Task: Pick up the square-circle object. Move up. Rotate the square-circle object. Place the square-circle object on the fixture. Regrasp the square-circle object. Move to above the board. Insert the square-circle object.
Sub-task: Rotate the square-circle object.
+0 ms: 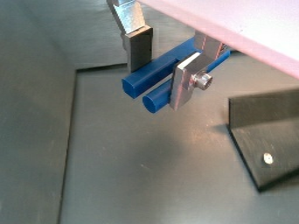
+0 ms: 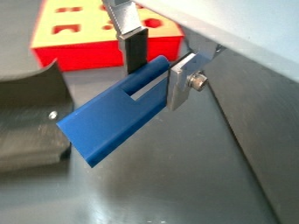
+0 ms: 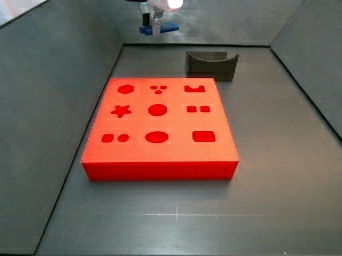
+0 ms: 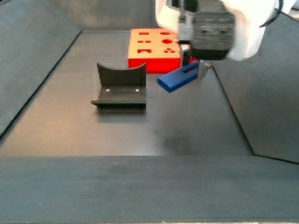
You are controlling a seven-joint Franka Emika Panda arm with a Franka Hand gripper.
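Note:
The square-circle object [image 1: 149, 85] is a bright blue piece with two side-by-side prongs. My gripper [image 1: 163, 68] is shut on it, one silver finger on each side. In a side view the blue piece [image 4: 177, 80] hangs tilted in the air, clear of the floor, with the gripper [image 4: 191, 65] above it. The dark fixture [image 4: 119, 86] stands on the floor beside it, apart from the piece. The red board [image 3: 158, 125] with its shape cut-outs lies flat near one side wall of the bin. A wrist view shows the piece [image 2: 108, 124] with the board [image 2: 70, 35] beyond it and the fixture [image 2: 30, 114] to one side.
Sloped grey walls [image 3: 60, 70] enclose the dark floor on all sides. The fixture [image 3: 211, 65] stands past the board's far edge, close to the back wall. A seam in the floor [image 1: 70, 131] runs near the gripper.

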